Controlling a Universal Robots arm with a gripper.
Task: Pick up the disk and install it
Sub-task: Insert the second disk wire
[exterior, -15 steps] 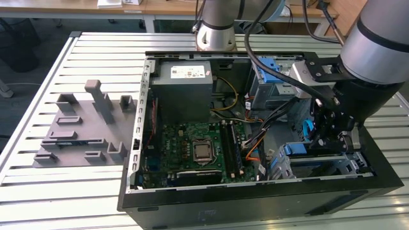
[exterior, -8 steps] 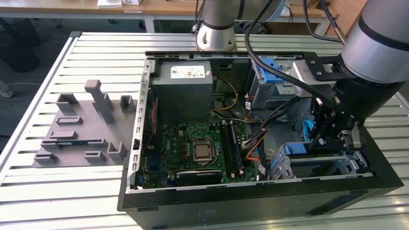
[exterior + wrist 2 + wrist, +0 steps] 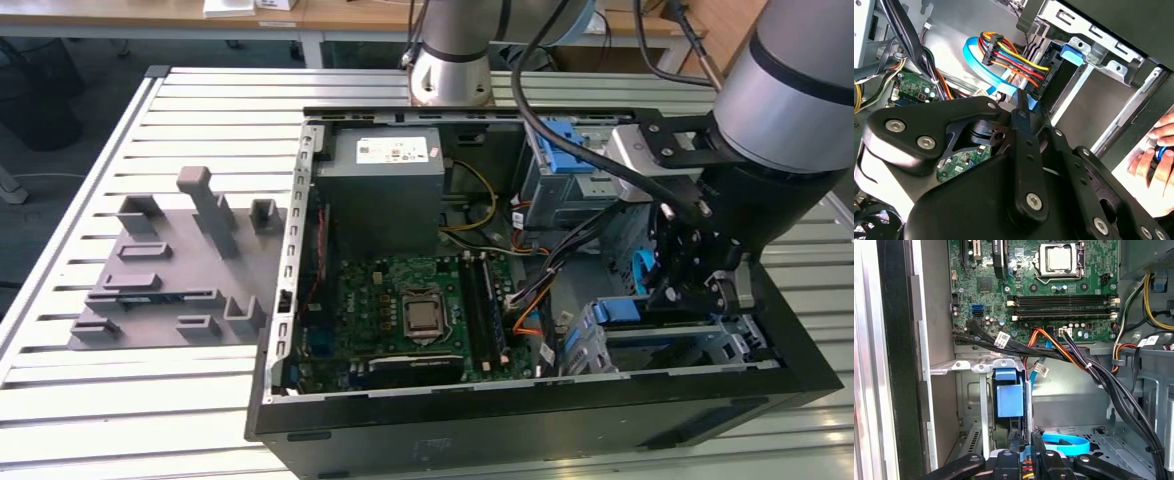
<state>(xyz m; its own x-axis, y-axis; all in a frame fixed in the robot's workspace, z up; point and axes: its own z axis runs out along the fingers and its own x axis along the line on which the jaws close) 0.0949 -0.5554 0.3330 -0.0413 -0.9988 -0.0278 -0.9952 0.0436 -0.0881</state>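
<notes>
The disk stands edge-on in a slot of the metal drive cage at the front of the open computer case. Of the disk I see mainly its blue plastic end, which in the exterior view sits low at the exterior view's right. My gripper hangs just in front of that blue end, with its two thin black fingers drawn close together and the end of a blue flat cable between them. In the second wrist view the gripper points at the cage opening. In the exterior view the gripper reaches down inside the case beside the cage.
A bundle of coloured cables and a blue flat cable lie close to the fingers. The motherboard and grey power supply fill the case. A grey fixture is at the exterior view's left. A person's hand rests outside the case.
</notes>
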